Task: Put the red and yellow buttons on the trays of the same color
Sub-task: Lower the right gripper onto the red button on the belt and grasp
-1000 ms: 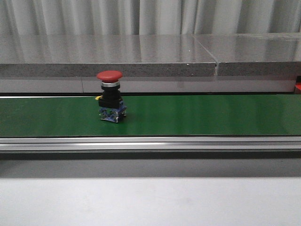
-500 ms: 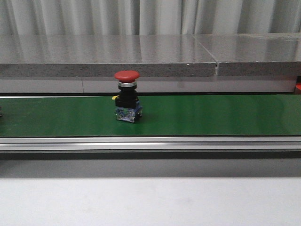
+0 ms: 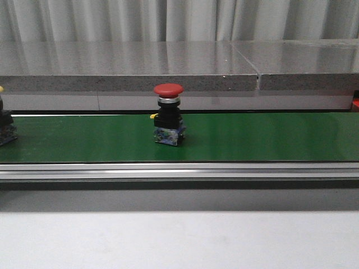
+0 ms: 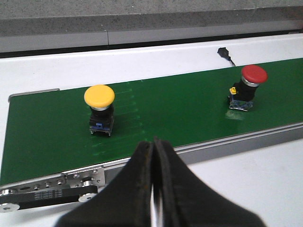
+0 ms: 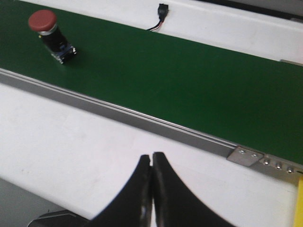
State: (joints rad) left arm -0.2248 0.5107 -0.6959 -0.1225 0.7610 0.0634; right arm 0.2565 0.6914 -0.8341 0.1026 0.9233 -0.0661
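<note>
A red button (image 3: 168, 114) with a black and blue base stands upright on the green belt (image 3: 258, 137), left of centre in the front view. It also shows in the left wrist view (image 4: 247, 86) and the right wrist view (image 5: 49, 35). A yellow button (image 4: 100, 109) stands upright on the belt further left; only its edge (image 3: 4, 128) shows in the front view. My left gripper (image 4: 155, 144) is shut and empty, near the belt's front rail. My right gripper (image 5: 152, 157) is shut and empty over the white table. Only the edges of a red tray and a yellow tray are in view.
The belt's metal front rail (image 3: 179, 170) runs across the front view. A grey stone ledge (image 3: 129, 75) stands behind the belt. A small black cable plug (image 5: 162, 9) lies on the white surface beyond the belt. A yellow edge (image 5: 300, 203) shows at the right wrist view's border.
The red button has moved to the right along the belt. The yellow button has come into the front view at the left edge.
</note>
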